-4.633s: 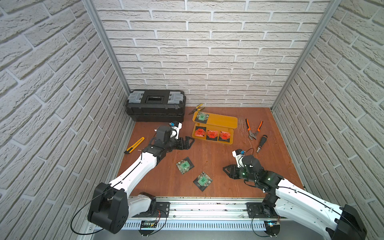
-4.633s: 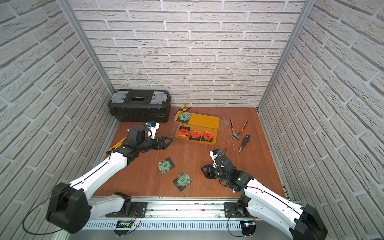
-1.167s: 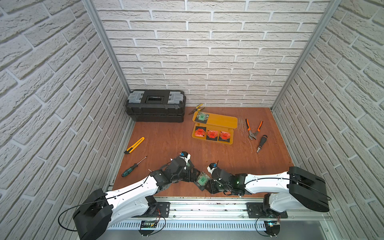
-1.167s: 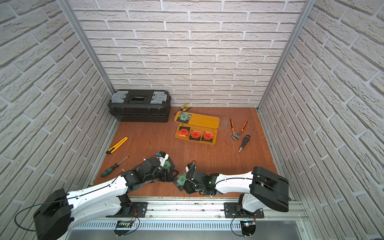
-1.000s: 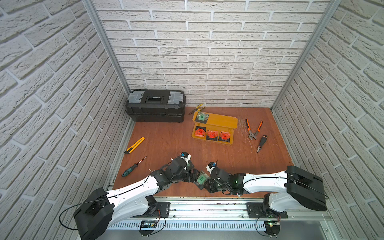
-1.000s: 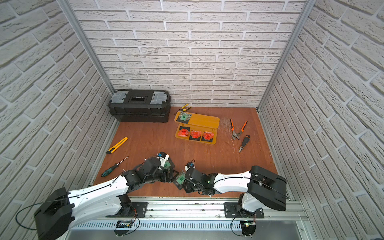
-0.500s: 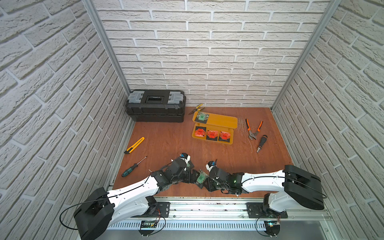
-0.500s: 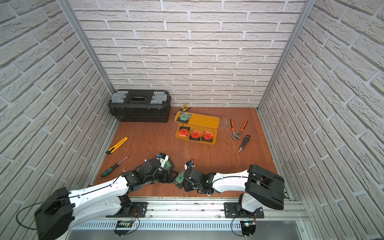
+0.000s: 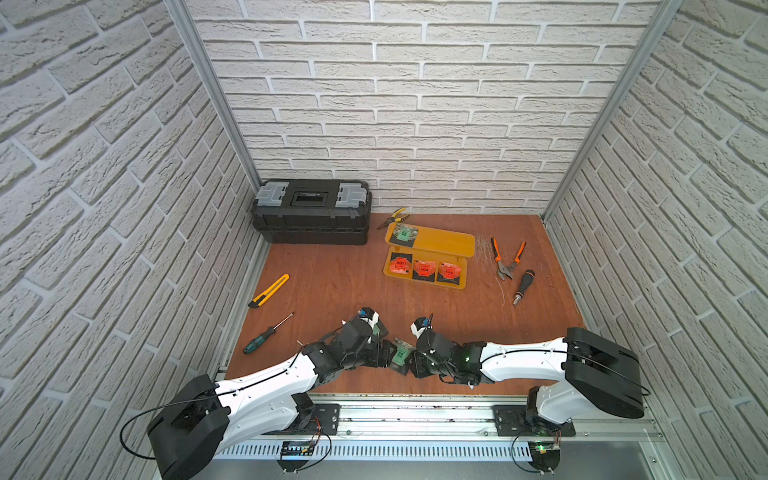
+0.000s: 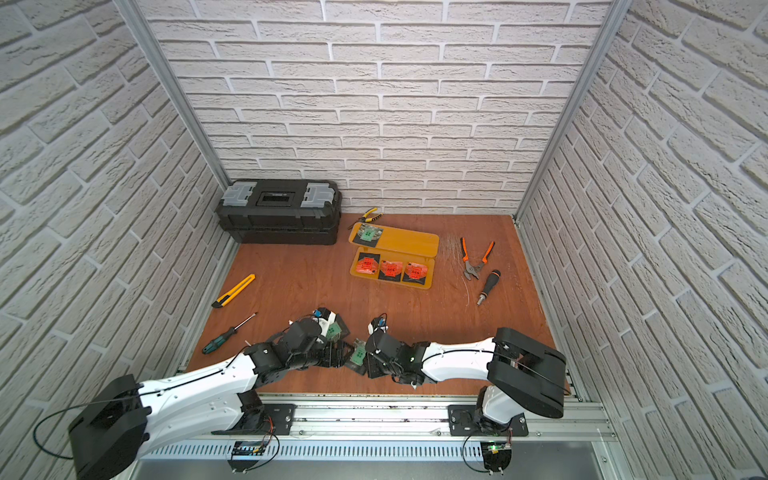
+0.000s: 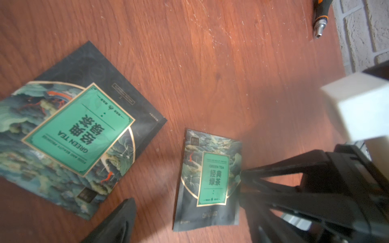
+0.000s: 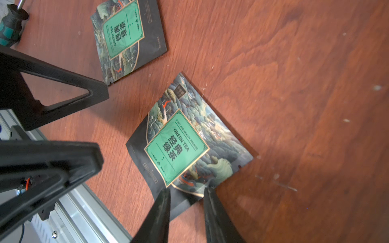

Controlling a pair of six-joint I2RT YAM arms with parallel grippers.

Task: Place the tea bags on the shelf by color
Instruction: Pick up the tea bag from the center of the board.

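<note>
Orange pliers (image 9: 504,268) lie just beside the shelf (image 9: 440,243).

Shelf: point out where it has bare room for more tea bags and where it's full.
Upper plate: bare from the lone green tea bag at the toolbox end out to the end by the orange pliers. Lower plate: crowded, three red tea bags fill it side by side.
</note>
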